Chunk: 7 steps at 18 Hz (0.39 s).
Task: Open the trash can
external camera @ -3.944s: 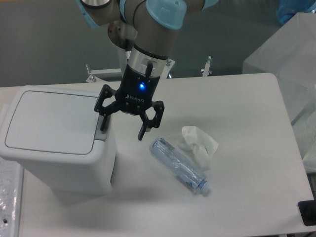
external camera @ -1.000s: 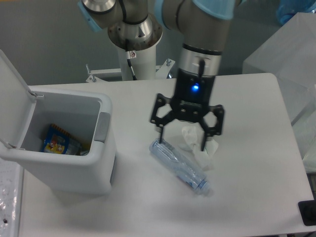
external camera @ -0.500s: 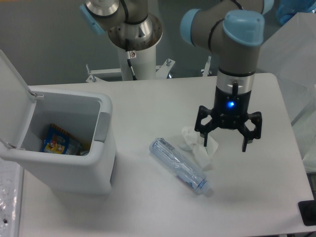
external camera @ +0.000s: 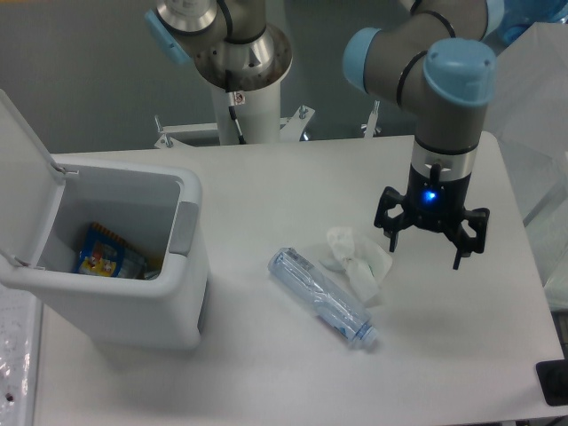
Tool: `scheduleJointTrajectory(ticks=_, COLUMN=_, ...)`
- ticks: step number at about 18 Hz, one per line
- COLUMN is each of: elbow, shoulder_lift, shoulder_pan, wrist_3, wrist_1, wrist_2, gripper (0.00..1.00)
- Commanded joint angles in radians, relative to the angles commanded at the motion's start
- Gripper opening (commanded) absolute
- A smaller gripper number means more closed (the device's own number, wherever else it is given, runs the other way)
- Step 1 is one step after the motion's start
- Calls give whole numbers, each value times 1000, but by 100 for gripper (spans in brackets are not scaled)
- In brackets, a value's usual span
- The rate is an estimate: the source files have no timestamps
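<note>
- Jaws [external camera: 429, 248] spread wide apart, gripping nothing, pointing down over the right part of the white table [external camera: 266, 177], blue light lit on the body above them.
- Far to the left of the jaws, well apart: trash can [external camera: 124, 293], white and boxy, standing at the table's left edge with lid [external camera: 22, 169] swung up and back, interior exposed.
- Grey push-button tab [external camera: 185, 227] on the can's wall facing toward the jaws.
- Inside the can, at the bottom: colourful packet [external camera: 105, 256], blue with yellow and red.
- Just left of the jaws, near the left finger: crumpled white tissue [external camera: 357, 260], lying on the table, not touched.
- Left of and below the jaws: clear plastic bottle [external camera: 323, 298] lying on its side, slanted, cap end toward the lower right, its upper side just beside the tissue; contact between the two unclear.
- Behind and to the left of the jaws: arm's base column [external camera: 241, 84] at the far table edge.
</note>
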<state>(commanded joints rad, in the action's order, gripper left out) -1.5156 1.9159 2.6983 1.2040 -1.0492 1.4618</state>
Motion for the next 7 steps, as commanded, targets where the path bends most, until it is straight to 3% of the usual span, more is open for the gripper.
scheduleJointTrajectory(ticks=7, elbow=-5, shoulder_lift=3, shoulder_pan=-8, wrist_3=12, wrist_1=0, wrist_2=31, gripper=100)
